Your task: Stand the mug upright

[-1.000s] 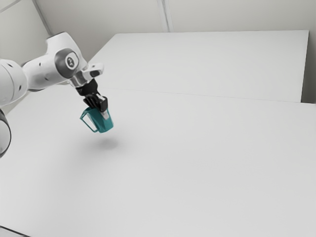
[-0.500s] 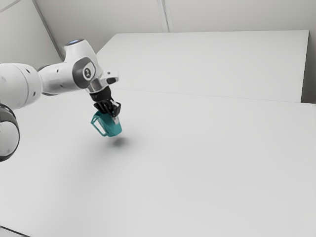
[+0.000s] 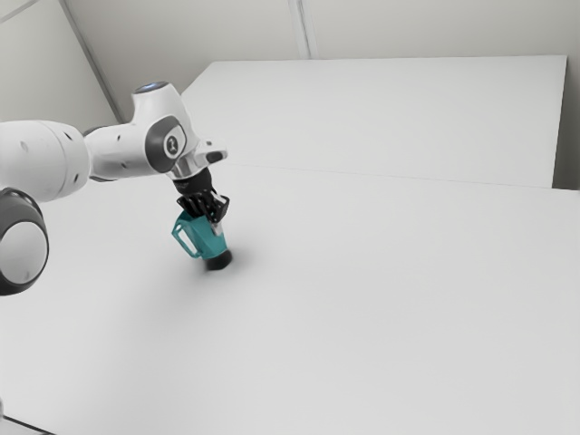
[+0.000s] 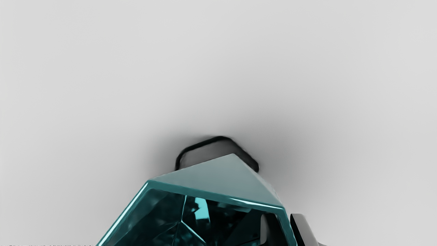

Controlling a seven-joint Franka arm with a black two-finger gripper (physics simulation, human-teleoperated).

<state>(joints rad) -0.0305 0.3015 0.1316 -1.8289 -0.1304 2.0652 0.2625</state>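
The mug is in the exterior view's left half, leaning, its mouth up by the fingers and its base low and toward the exterior view's right. Its handle juts toward the exterior view's left, clear of the grasp, so nothing there should catch as the mug is levelled.

The fingers are closed down to the thickness of one wall, with one tip inside the mouth and the other outside. Such a hold at the rim leaves the base free to meet the counter first, which is what standing it up calls for. The dark shadow right under the base suggests it is very near or touching; I cannot tell which.

The arm reaches in from the exterior view's left, with the hand above the mug, a fair place from which to tip and lower it. The job looks well along, I judge: what is left is to bring the base flat, then let go. Opening while it leans could let it topple, and a one-wall pinch may let it swivel.
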